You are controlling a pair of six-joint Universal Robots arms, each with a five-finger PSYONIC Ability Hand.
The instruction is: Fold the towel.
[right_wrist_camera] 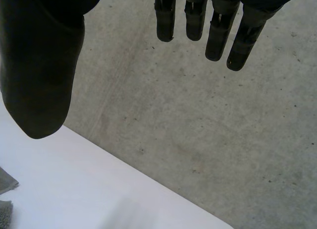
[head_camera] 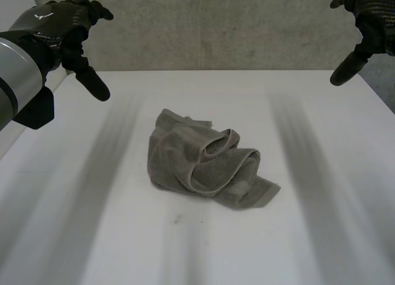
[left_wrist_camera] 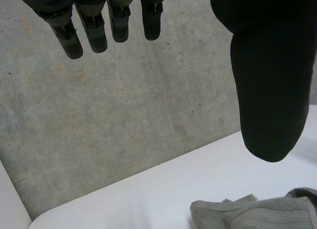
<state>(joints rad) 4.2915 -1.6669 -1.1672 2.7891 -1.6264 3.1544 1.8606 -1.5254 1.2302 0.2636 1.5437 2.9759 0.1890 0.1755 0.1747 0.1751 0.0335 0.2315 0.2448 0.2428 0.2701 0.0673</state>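
Note:
A grey-brown towel (head_camera: 207,161) lies crumpled in a loose heap on the middle of the white table (head_camera: 321,235). My left hand (head_camera: 68,35) hangs high above the table's far left, well clear of the towel, open with straight fingers (left_wrist_camera: 91,26) and thumb (left_wrist_camera: 270,80) and nothing in it. My right hand (head_camera: 367,26) is raised at the far right, also open and empty, its fingers (right_wrist_camera: 218,26) straight and thumb (right_wrist_camera: 42,70) apart. In the left wrist view a bit of the towel (left_wrist_camera: 257,213) lies below the thumb.
A grey concrete wall (head_camera: 216,26) stands behind the table's far edge. White table surface lies on all sides of the towel.

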